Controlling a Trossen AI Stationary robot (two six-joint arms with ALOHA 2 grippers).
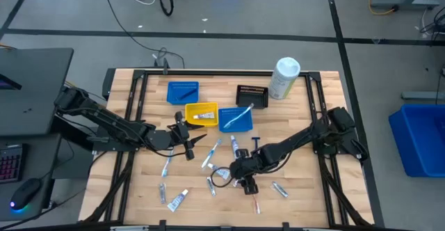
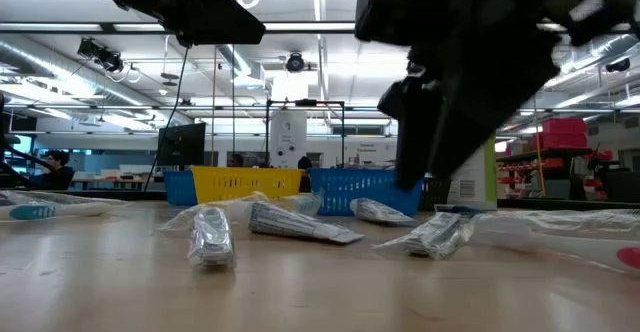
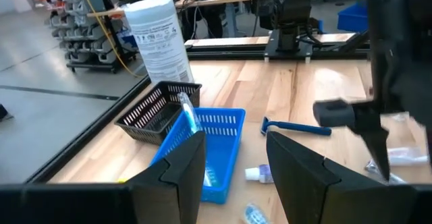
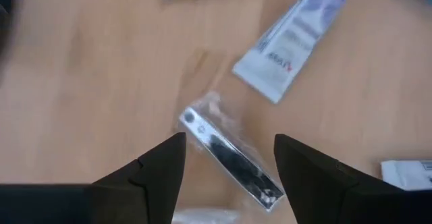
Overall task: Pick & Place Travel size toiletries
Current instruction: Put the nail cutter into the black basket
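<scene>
Travel size toiletries lie scattered on the wooden table's near half: a white-and-blue tube (image 1: 177,202), a toothbrush (image 1: 167,165), a dark razor (image 1: 255,144) and a red toothbrush (image 1: 256,203). My right gripper (image 1: 245,181) points steeply down over them, open. In the right wrist view its fingers stand either side of a silvery nail clipper in a clear packet (image 4: 229,160), above it, beside a white-and-blue tube (image 4: 297,42). My left gripper (image 1: 188,144) hovers open near the yellow bin (image 1: 201,114), pointing almost level toward the blue bin (image 3: 209,150).
The yellow bin holds a tube and the blue bin (image 1: 236,118) a toothbrush. A second blue bin (image 1: 183,92), a black bin (image 1: 252,95) and a tall white canister (image 1: 284,78) stand at the far side. A blue razor (image 3: 297,126) lies just in front of the blue bin.
</scene>
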